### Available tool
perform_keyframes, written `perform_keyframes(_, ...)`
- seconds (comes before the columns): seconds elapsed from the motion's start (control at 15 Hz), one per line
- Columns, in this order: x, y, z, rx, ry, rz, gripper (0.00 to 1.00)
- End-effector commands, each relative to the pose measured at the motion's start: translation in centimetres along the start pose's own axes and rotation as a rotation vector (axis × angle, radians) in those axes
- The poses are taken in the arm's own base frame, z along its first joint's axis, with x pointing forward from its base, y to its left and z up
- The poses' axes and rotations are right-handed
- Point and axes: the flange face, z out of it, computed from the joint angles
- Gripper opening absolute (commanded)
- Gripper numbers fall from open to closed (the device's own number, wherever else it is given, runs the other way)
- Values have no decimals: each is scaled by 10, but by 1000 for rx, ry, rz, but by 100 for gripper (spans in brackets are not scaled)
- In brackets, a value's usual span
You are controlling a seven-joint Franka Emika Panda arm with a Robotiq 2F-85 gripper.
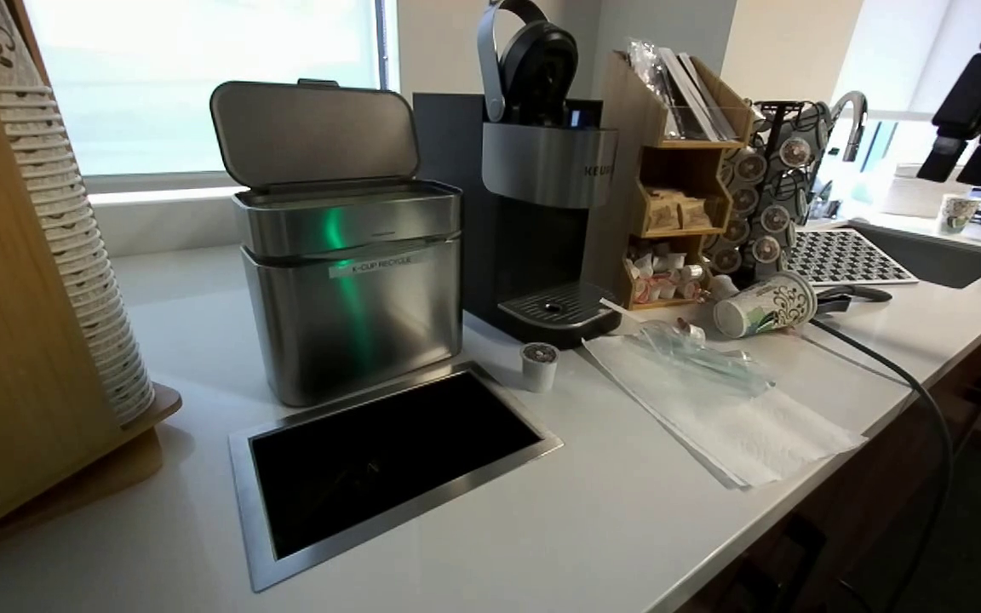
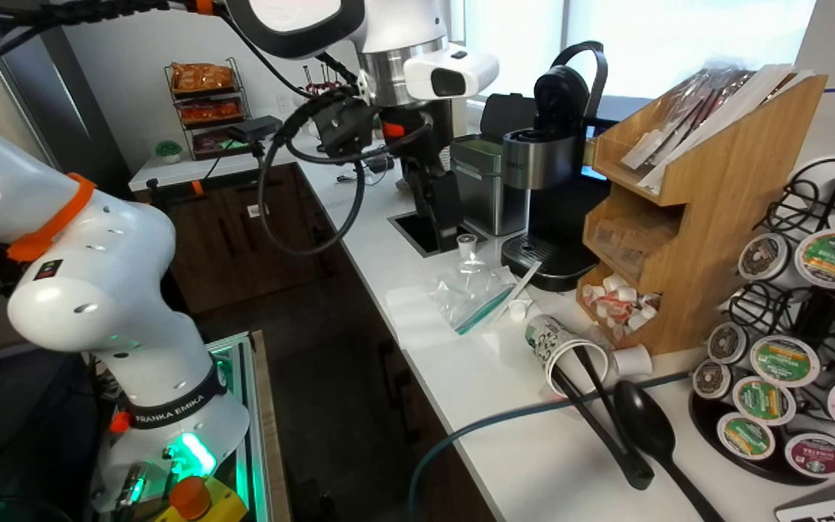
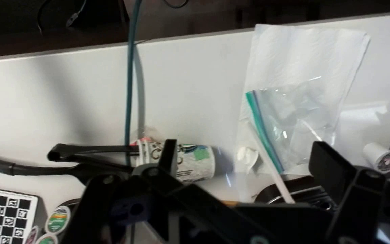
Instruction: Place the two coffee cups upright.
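Nearest in the wrist view, the gripper [image 3: 245,154] gapes wide, empty. One cup [image 1: 539,368] stands upright near the machine [image 1: 542,174]; the likely second cup [image 2: 633,360], right of the paper cup [image 2: 554,336] in an exterior view, needs righting (probably tipped).

Pretty clearly a kitchen, break-room style: Keurig coffee maker [image 1: 546,166], steel bin [image 1: 363,323] labeled K-CUP RECYCLE, tall stack of paper cups [image 1: 73,213], pod carousel [image 2: 707,431], snack rack [image 2: 207,93] on the far counter [image 2: 196,167], plus a sink [image 1: 937,249] with a gooseneck faucet [image 1: 855,140].
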Motion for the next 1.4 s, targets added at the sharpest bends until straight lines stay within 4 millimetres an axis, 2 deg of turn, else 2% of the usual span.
perform_keyframes(0.0, 15, 74, 11, 164, 34, 33, 100)
perform_keyframes(0.07, 15, 94, 19, 215, 35, 67, 100)
perform_keyframes(0.2, 29, 121, 35, 320, 29, 116, 100)
perform_keyframes(0.27, 36, 126, 42, 363, 1, 144, 100)
perform_keyframes(0.33, 9, 116, 27, 300, 53, 126, 100)
perform_keyframes(0.47, 24, 128, 41, 334, 21, 150, 100)
perform_keyframes(0.67, 37, 126, 47, 331, 6, 147, 100)
perform_keyframes(0.8, 44, 146, 51, 304, 79, 145, 100)
perform_keyframes(0.93, 56, 169, 66, 284, 152, 128, 100)
perform_keyframes(1.07, 71, 181, 89, 283, 200, 104, 100)
perform_keyframes(1.33, 109, 170, 144, 365, 195, 56, 100)
